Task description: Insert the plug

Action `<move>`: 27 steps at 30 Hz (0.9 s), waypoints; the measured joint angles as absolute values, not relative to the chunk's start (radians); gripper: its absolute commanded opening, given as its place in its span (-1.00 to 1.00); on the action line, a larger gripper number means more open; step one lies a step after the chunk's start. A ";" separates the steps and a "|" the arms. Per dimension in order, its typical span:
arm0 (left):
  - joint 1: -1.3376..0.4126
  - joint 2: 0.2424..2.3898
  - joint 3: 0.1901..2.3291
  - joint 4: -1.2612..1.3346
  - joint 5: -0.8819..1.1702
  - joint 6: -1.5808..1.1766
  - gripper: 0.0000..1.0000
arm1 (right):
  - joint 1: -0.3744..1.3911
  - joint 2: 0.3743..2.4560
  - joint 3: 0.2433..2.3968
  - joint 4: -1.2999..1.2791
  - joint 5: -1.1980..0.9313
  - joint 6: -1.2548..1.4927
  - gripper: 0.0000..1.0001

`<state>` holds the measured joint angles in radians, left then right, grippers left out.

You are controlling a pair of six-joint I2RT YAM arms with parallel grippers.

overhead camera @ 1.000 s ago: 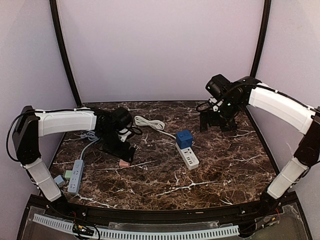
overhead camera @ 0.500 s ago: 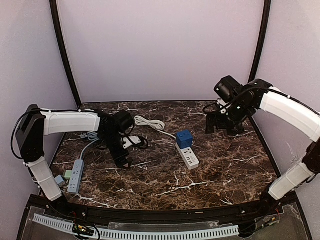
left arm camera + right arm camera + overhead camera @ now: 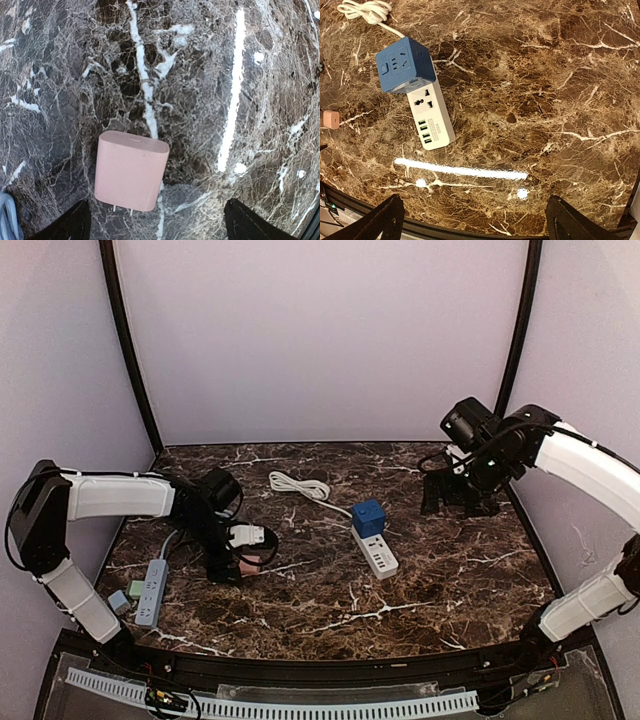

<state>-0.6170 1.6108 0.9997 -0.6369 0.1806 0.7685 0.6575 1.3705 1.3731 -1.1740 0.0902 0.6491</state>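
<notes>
Left pincer [image 3: 160, 227], spread apart, hangs low over pink plug [image 3: 131, 171]; right pincer [image 3: 475, 220] also spread.

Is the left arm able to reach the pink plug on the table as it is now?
Probably yes. The left gripper hangs open right above the pink plug, which lies flat between its fingers with nothing on or against it.

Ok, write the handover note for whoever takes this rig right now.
Left gripper open, empty, over the pink plug, which lies flat on the marble table.
Right gripper open, empty, hovering at the right side.
White power strip mid-table, blue cube socket at its far end, a free socket beside that.
Done: nothing gripped, nothing inserted.
To do: grasp the plug, push it into a socket.
</notes>
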 measured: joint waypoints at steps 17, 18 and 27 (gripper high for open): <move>-0.541 1.651 0.971 -0.522 0.311 0.938 0.69 | 0.657 1.348 1.355 -1.196 0.090 0.677 0.95; -0.539 1.657 0.971 -0.522 0.311 0.944 0.69 | 0.657 1.348 1.355 -1.198 0.090 0.679 0.96; -0.512 1.672 0.976 -0.522 0.318 1.011 0.56 | 0.657 1.348 1.355 -1.205 0.082 0.690 0.95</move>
